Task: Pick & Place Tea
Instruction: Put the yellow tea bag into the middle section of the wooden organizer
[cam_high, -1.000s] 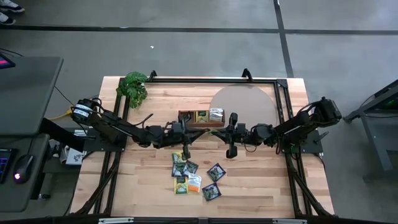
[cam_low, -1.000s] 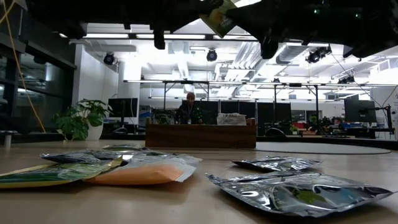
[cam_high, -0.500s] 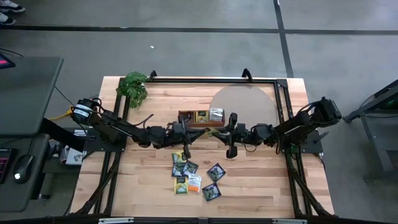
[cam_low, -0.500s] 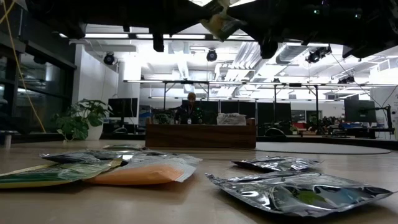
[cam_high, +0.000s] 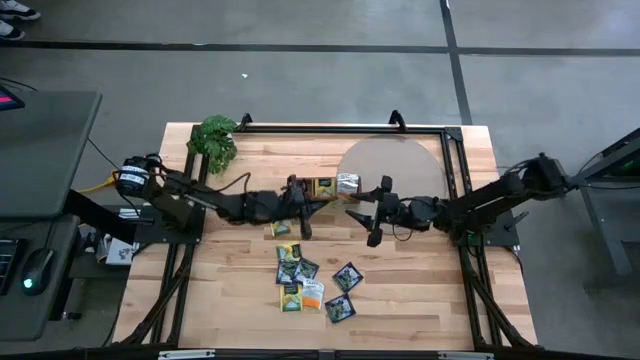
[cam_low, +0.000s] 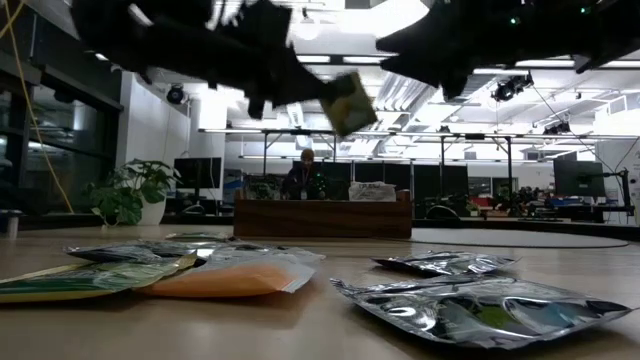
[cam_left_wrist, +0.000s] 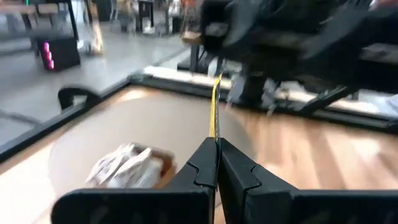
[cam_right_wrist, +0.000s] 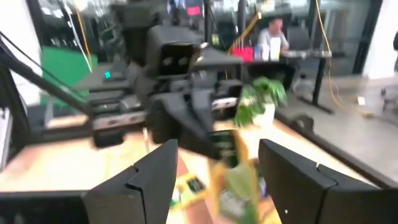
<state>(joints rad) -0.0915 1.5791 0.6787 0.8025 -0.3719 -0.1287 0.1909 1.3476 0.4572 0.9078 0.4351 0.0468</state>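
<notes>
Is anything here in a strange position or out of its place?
Yes. One tea sachet hangs in the air, tilted, pinched edge-on by the shut left gripper, beside the open right gripper. The loose sachets lie jumbled on the table.

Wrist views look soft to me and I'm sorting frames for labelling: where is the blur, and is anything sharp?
Left wrist view: the fingers are fairly crisp, the sachet they pinch is seen edge-on, the arm beyond is smeared. Right wrist view: motion blur all over, the sachet a smear. Low view: the arms overhead are dark and streaked, the table sachets sharp with glare. High view: sharp and evenly lit.
</notes>
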